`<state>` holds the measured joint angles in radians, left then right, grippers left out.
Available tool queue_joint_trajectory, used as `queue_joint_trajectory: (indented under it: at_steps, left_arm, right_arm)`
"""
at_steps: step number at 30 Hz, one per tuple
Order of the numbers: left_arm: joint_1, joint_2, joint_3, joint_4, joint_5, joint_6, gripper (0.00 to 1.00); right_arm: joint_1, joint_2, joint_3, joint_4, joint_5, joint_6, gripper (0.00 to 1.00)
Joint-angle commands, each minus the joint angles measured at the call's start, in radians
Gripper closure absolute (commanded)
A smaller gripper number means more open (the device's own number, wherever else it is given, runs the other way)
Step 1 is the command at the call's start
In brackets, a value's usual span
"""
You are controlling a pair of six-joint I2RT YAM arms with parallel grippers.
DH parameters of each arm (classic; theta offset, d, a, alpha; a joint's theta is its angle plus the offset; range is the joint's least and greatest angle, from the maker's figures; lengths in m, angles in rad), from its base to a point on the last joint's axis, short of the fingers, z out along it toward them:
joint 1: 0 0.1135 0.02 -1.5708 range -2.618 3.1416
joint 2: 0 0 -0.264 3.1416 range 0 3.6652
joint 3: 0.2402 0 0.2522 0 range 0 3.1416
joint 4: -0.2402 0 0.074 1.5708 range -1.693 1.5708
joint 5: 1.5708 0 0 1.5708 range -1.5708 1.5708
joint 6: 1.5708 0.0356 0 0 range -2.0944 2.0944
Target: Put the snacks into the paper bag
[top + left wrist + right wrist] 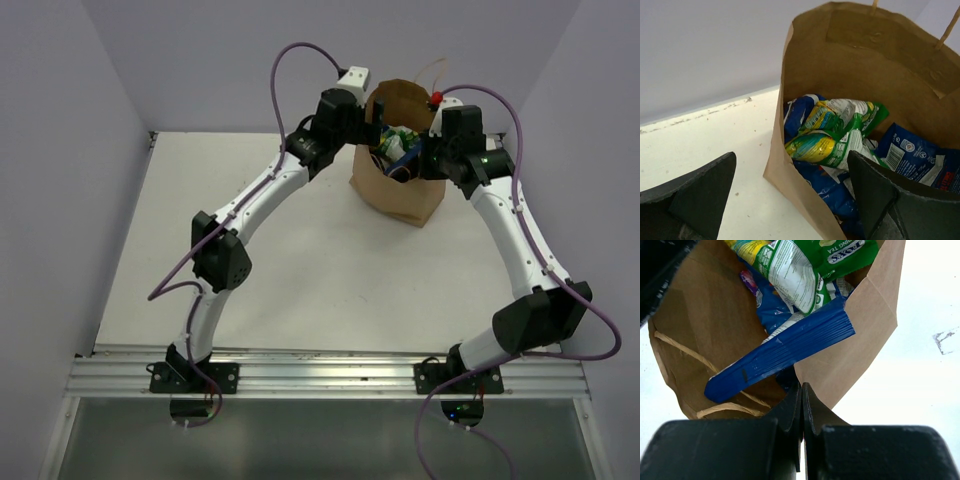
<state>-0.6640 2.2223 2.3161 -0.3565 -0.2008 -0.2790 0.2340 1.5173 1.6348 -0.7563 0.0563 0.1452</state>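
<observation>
Straddling the left wall of the tall brown kraft paper bag [395, 195], far-centre on the table, the left gripper [790, 165] gapes wide. The right gripper [801, 389] is pressed together beside a blue foil packet [785, 352] lying across the mouth; best nudge it down gently.

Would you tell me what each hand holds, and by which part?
Left hand: nothing, open. Right hand shut beneath the blue packet's edge; grip cannot be told.

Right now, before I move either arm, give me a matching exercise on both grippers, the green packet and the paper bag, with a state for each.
1 left gripper
2 right gripper
3 green packet
4 paper bag

A standing upright
B fingers together
C lying inside the bag
D fingers wide apart

Pairs: 1-D, 2-B, 3-C, 4-A
</observation>
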Motion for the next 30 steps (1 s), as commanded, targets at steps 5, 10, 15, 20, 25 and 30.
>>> queue_joint_trajectory:
  at_steps: [5,10,15,20,25,30]
  left_arm:
    - [0.0,0.02,-0.006,-0.012,0.061,-0.022,0.76]
    - [-0.003,-0.003,-0.009,-0.004,0.041,-0.028,1.0]
    - [-0.019,-0.15,-0.09,-0.022,-0.047,-0.014,1.0]
    - [-0.083,-0.348,-0.219,-0.042,-0.138,0.0,1.0]
    - [-0.144,-0.45,-0.247,-0.162,-0.239,-0.049,1.0]
    - [-0.207,-0.562,-0.374,-0.255,-0.319,-0.135,1.0]
  right_arm:
    - [0.007,-0.025,0.016,0.021,-0.039,-0.003,1.0]
    - [0.011,-0.032,0.029,0.017,-0.044,-0.002,1.0]
    - [0.051,-0.039,0.124,-0.038,0.029,-0.025,1.0]
    - [0.088,-0.063,0.218,-0.092,0.112,-0.044,1.0]
    - [0.1,-0.12,0.252,-0.126,0.14,-0.041,1.0]
    - [0.1,-0.173,0.137,-0.136,0.113,-0.029,1.0]
